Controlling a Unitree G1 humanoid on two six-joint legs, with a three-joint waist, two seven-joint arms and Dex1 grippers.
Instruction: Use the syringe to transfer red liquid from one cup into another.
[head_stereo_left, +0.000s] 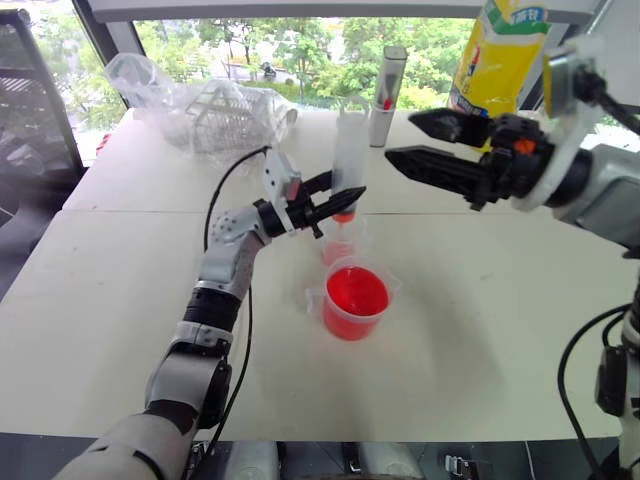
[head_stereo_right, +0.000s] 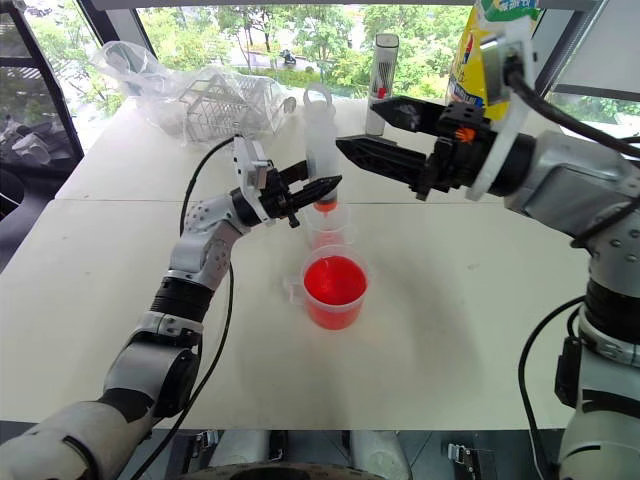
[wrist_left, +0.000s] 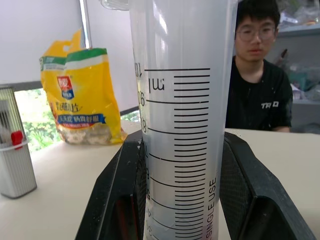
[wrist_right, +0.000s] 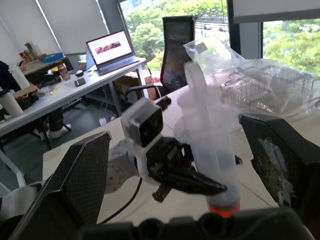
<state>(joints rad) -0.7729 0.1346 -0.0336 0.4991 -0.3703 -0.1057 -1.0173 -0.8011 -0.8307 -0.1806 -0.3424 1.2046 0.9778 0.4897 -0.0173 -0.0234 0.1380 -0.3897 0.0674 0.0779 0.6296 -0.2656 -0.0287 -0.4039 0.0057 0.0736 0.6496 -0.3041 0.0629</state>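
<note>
My left gripper (head_stereo_left: 340, 205) is shut on the syringe (head_stereo_left: 348, 150), a clear barrel with black marks (wrist_left: 185, 125) that stands upright. Its orange-red tip (head_stereo_right: 324, 207) hangs at the mouth of the smaller clear cup (head_stereo_left: 340, 245). In front of that cup stands the larger handled beaker (head_stereo_left: 355, 322), holding red liquid (head_stereo_left: 356, 293). My right gripper (head_stereo_left: 400, 137) is open in the air to the right of the syringe's upper part, its fingers (wrist_right: 85, 175) pointing toward it and not touching it.
At the back of the white table (head_stereo_left: 480, 330) stand a clear-and-grey plastic container (head_stereo_left: 388, 95) and a yellow bag (head_stereo_left: 495, 55). A plastic bag with a wire basket (head_stereo_left: 215, 115) lies at the back left. A person (wrist_left: 260, 75) sits beyond the table.
</note>
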